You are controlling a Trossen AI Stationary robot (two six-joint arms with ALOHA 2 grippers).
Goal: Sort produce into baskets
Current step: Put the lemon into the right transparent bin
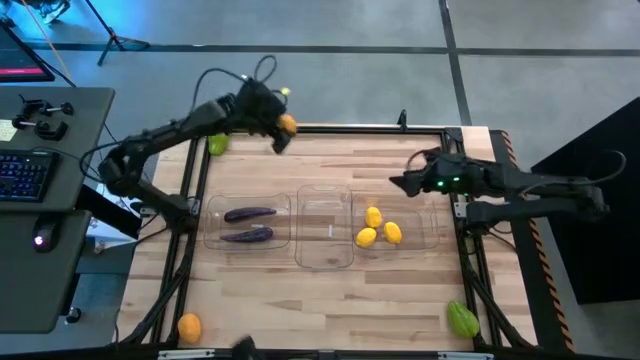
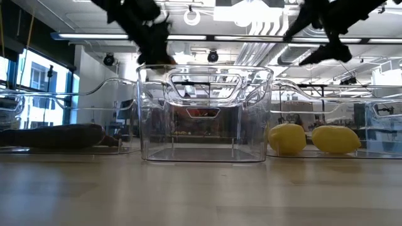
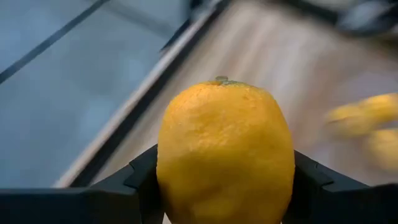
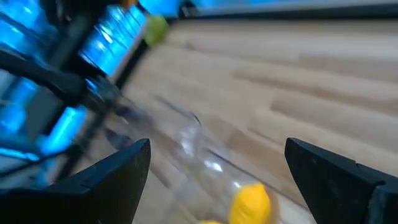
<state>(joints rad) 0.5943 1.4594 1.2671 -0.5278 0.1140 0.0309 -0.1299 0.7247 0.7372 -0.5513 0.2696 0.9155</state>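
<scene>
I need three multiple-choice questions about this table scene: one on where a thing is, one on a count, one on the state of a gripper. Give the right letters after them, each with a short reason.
1. Where do the two eggplants lie?
A. in the left bin
B. in the middle bin
C. on the bare table

2. How many lemons are in the right bin?
A. one
B. three
C. five

3. What is the state of the left gripper?
A. open and empty
B. shut on an orange fruit
C. shut on an eggplant

Answers:
1 A: in the high view both purple pieces rest inside the left bin, while the middle bin holds no produce.
2 B: the high view shows three lemons in it.
3 B: in the left wrist view its fingers press both sides of the orange fruit, raised near the far edge of the table.
</scene>
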